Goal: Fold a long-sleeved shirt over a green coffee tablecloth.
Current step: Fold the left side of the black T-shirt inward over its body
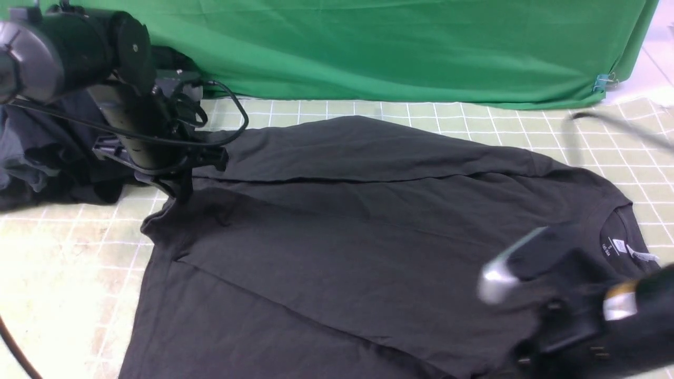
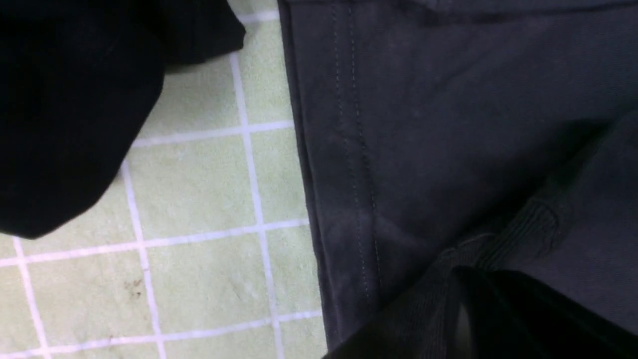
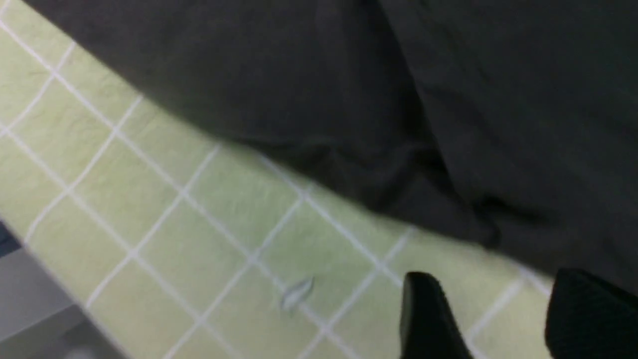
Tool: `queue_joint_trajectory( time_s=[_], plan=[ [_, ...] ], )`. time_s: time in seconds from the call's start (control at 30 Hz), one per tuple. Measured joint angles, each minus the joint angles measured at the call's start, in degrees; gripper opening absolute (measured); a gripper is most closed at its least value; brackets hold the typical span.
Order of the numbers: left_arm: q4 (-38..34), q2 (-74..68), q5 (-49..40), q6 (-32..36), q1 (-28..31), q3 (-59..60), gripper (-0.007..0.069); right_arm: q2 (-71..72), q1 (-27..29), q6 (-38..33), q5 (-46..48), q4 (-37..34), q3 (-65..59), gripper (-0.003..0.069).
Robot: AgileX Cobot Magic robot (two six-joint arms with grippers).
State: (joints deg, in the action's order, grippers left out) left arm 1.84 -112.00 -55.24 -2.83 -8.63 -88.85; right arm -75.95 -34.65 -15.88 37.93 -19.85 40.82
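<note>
The charcoal-grey long-sleeved shirt [image 1: 368,221] lies spread on the pale yellow-green gridded tablecloth [image 1: 63,273]. Its round neck and white neck label [image 1: 618,246] are at the right. One sleeve lies folded along the shirt's far edge. My left gripper [image 1: 181,196] points down at the shirt's far left corner. In the left wrist view the left gripper [image 2: 463,279] is shut on the ribbed cuff [image 2: 518,234], beside the stitched hem [image 2: 359,149]. My right arm [image 1: 579,316] is blurred at the near right. The right gripper [image 3: 498,314] is open over bare tablecloth [image 3: 199,224], just off the shirt's edge [image 3: 398,99].
A black pile of garments with a grey-blue piece [image 1: 37,152] lies at the far left, close to the left arm; it shows as a black mass [image 2: 65,109]. A vivid green backdrop [image 1: 395,47] with a clip [image 1: 603,81] hangs behind. A black cable [image 1: 621,129] crosses the far right.
</note>
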Motion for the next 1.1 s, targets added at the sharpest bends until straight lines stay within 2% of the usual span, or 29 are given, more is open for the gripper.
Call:
queue_joint_trajectory(
  time_s=[0.13, 0.27, 0.37, 0.43, 0.5, 0.6, 0.67, 0.73, 0.97, 1.1],
  plan=[
    [0.0, 0.0, 0.02, 0.04, 0.0, 0.0, 0.0013, -6.46, -1.56, -0.11, -5.07, 1.02, 0.0, 0.041],
    [0.0, 0.0, 0.02, 0.04, 0.0, 0.0, 0.0013, -11.26, -1.75, -0.12, -9.44, 1.43, 0.04, 0.0422],
    [-0.06, 0.0, 0.02, 0.04, 0.0, 0.0, 0.0013, -12.87, -1.8, -0.12, -11.21, 1.47, 0.04, 0.0377],
    [-0.49, 0.0, 0.02, 0.04, 0.0, -0.01, 0.0013, -13.66, -1.8, -0.12, -12.89, 1.98, 0.04, 0.0294],
    [-0.68, 0.0, -0.04, 0.04, 0.0, -0.01, 0.0013, -13.92, -1.8, -0.12, -13.7, 2.26, 0.04, 0.0251],
    [-1.09, 0.0, -0.38, 0.31, 0.0, -0.07, 0.0013, -14.12, -1.8, -0.12, -14.38, 2.78, 0.04, 0.0109],
    [-1.5, 0.0, -0.91, 1.2, 0.0, -0.08, 0.0013, -13.85, -1.81, -0.12, -13.54, 2.78, 0.04, 0.005],
    [-1.84, 0.0, -1.95, 1.67, 0.0, -0.13, 0.0013, -12.85, -1.81, -0.06, -11.61, 2.83, 0.04, 0.0029],
    [-2.5, 1.55, -5.33, 2.83, 0.0, -0.13, 0.0013, -4.77, -1.86, 3.38, -1.49, 2.93, -0.4, 0.0026],
    [-4.11, 1.8, -8.32, 3.13, 0.0, -0.19, 0.0013, 0.19, -1.86, 5.7, 0.62, 2.93, -3.08, 0.0026]
  ],
)
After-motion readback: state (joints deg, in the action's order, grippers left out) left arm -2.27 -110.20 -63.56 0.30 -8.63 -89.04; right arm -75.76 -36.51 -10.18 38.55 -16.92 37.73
